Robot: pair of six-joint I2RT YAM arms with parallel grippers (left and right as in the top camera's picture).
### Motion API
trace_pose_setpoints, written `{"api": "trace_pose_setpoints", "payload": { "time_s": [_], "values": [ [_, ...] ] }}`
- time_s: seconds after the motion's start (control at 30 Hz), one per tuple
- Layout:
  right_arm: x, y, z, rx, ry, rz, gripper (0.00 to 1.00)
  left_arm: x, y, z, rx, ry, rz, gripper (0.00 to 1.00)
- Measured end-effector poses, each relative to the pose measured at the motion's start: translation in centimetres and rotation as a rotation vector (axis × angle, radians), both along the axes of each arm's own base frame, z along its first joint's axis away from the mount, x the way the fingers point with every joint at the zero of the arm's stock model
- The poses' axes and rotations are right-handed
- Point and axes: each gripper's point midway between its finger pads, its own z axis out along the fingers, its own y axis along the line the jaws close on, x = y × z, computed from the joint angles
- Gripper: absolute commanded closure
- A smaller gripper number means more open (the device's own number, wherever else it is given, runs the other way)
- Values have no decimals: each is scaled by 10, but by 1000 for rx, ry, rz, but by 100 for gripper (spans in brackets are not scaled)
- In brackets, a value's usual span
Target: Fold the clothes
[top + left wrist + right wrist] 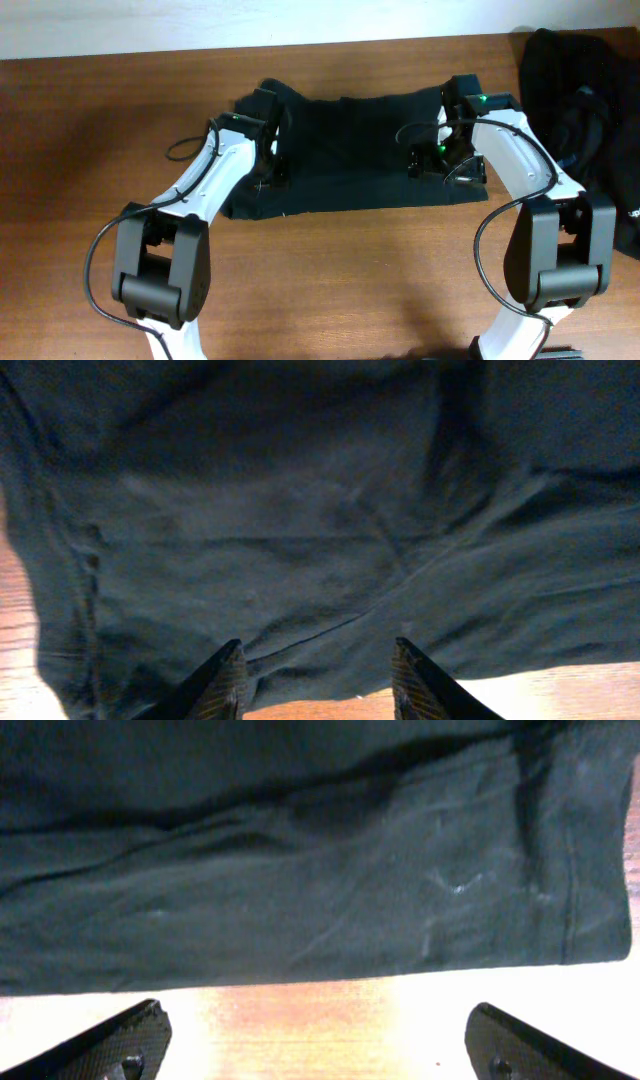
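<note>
Brown wood-grain surface (330,270) fills the overhead view, with a pale white wall (200,25) running along its far edge; a black soft-fabric short-sleeved T-shirt (350,150) lies flat near the middle of the far half, spread into a rough rectangle with its long side across the view; a loose heap of further black garments (585,90) sits bunched at the far right corner, apart from the spread shirt; the two white-and-black arms reach in from the near side, one to each short end of the shirt; the left pincer (275,165) is over the shirt's left end, and its wrist camera shows the left pincer (318,645) with dark fingers (225,680) parted above wrinkled cloth near the hem, nothing pinched between them, so it reads as released; a strip of bright wood shows just below that hem; the right pincer (425,160) is at the shirt's right end, and from the right wrist the same pincer (315,1015) stands spread very wide, its fingers (120,1040) far apart over bare wood just beside the shirt's folded edge, gripping nothing; the cloth there shows a seam and a stitched hem along its right side.
</note>
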Motion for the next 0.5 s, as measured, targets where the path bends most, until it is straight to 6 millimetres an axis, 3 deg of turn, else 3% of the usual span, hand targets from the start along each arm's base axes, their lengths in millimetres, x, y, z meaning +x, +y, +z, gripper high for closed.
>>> {"api": "trace_pose_setpoints", "payload": {
  "time_s": [0.17, 0.4, 0.47, 0.5],
  "values": [
    [-1, 0, 0, -1, 3, 0, 1, -5, 10, -18, 11, 41, 22, 53],
    [4, -6, 0, -35, -18, 13, 3, -8, 44, -43, 21, 111, 129, 57],
    [5, -7, 0, -42, -21, 17, 30, -7, 47, -43, 18, 111, 138, 62],
    [6, -8, 0, -47, -25, 19, 56, -7, 47, -43, 20, 112, 139, 62]
  ]
}}
